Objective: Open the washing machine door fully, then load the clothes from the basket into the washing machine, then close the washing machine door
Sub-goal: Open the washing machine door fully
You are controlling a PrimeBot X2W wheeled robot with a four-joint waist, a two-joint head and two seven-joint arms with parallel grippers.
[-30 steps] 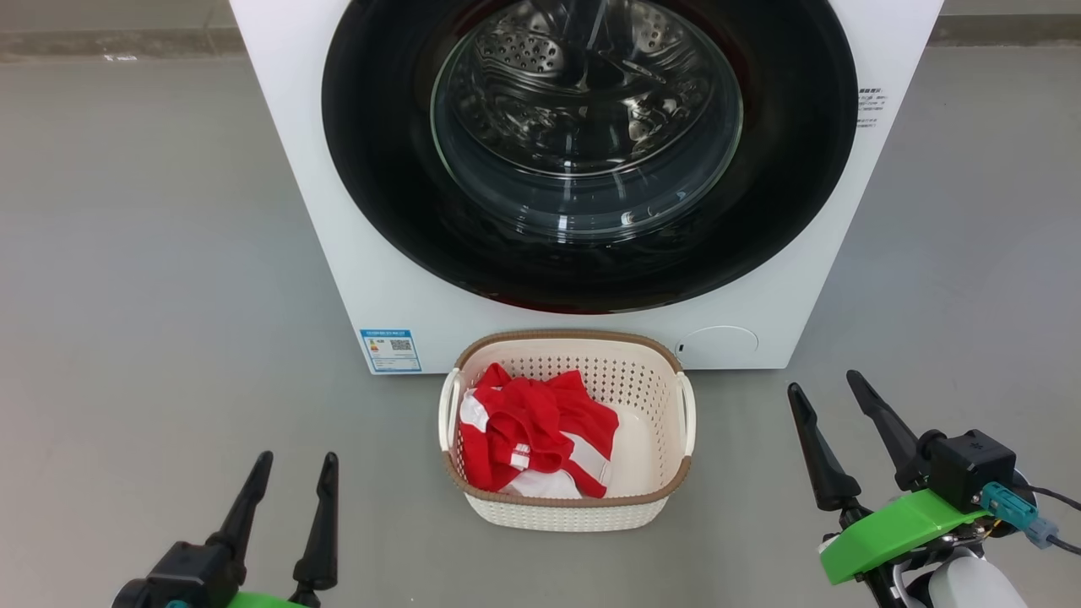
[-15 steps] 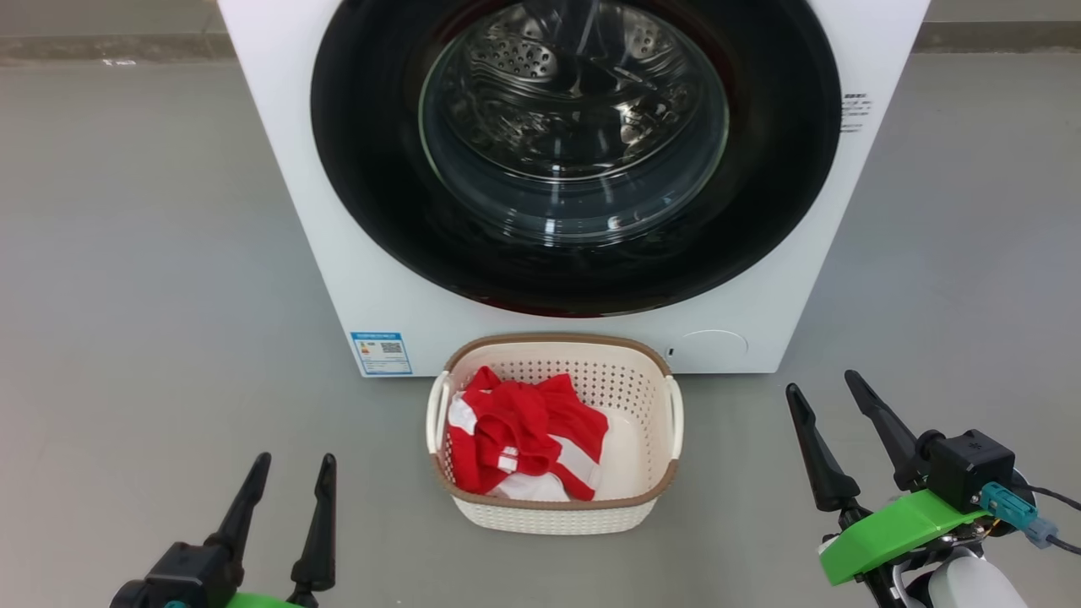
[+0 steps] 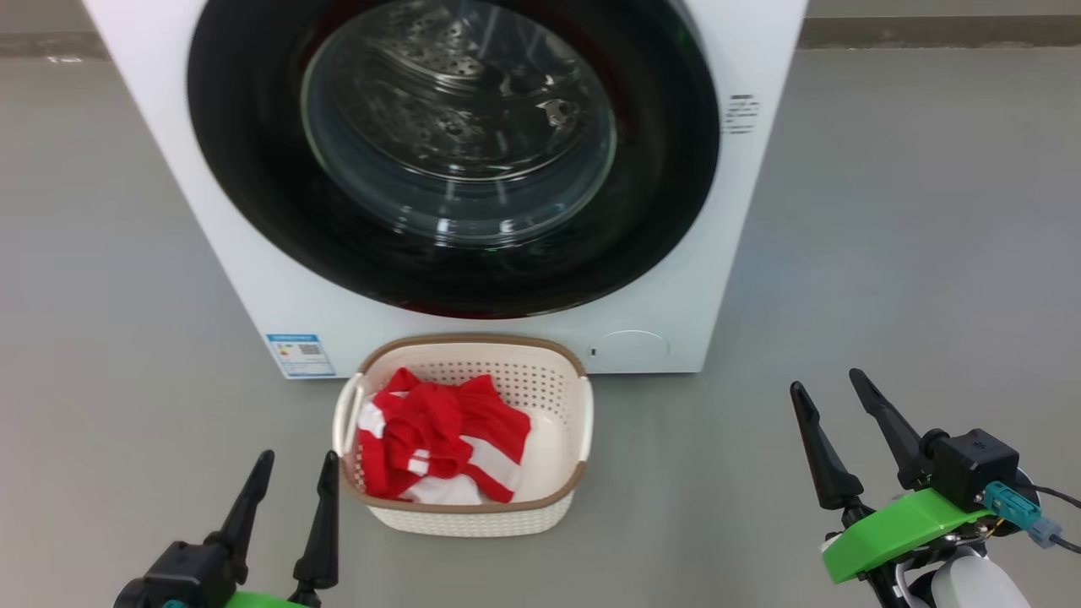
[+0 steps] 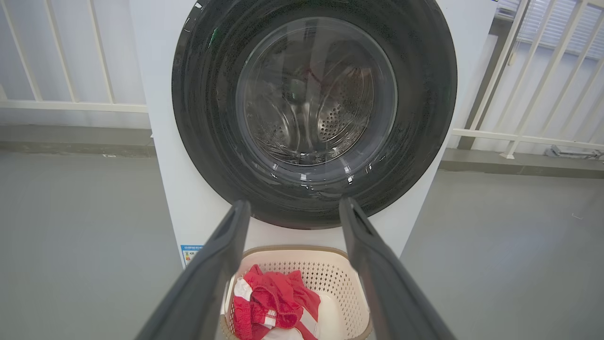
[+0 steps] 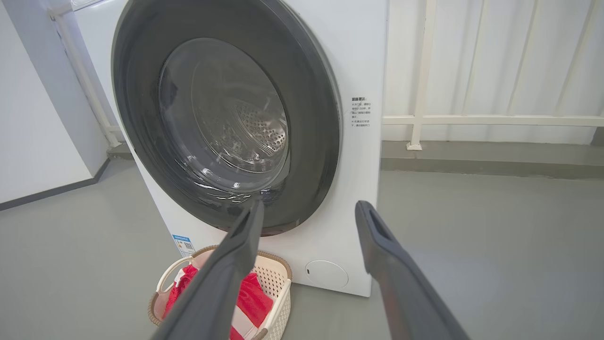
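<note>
On the grey floor [image 3: 887,253] before me stands the washer [image 3: 279,295]. Its door [image 3: 456,143] sits shut, flush against the white front and nearly as wide as the machine. Through the bulging glass I see the steel drum [image 3: 439,84]. Low on the front, the blue sticker [image 3: 301,355] is at the left corner and the round flap [image 3: 629,348] is toward the right.

The basket [image 3: 469,522] rests on the floor just before the washer, under the door's lower edge, between sticker and flap. The clothes [image 3: 435,439] lie in it as a red bundle with white panels, bunched toward its left side. The right part of its bottom is bare.

My left hand [image 3: 297,458] hangs near the basket's front left corner, fingers spread apart and holding nothing. In the head view one fingertip appears just beside the basket's left wall; whether it touches I cannot tell. In that wrist's view, the basket and the door's lower rim lie between my two fingers.

My right hand [image 3: 825,382] is well apart from the basket, off to the right of the washer. Its fingers are likewise spread wide and empty. That wrist's view takes the washer's front from the right, with a white railing [image 5: 424,71] behind it.
</note>
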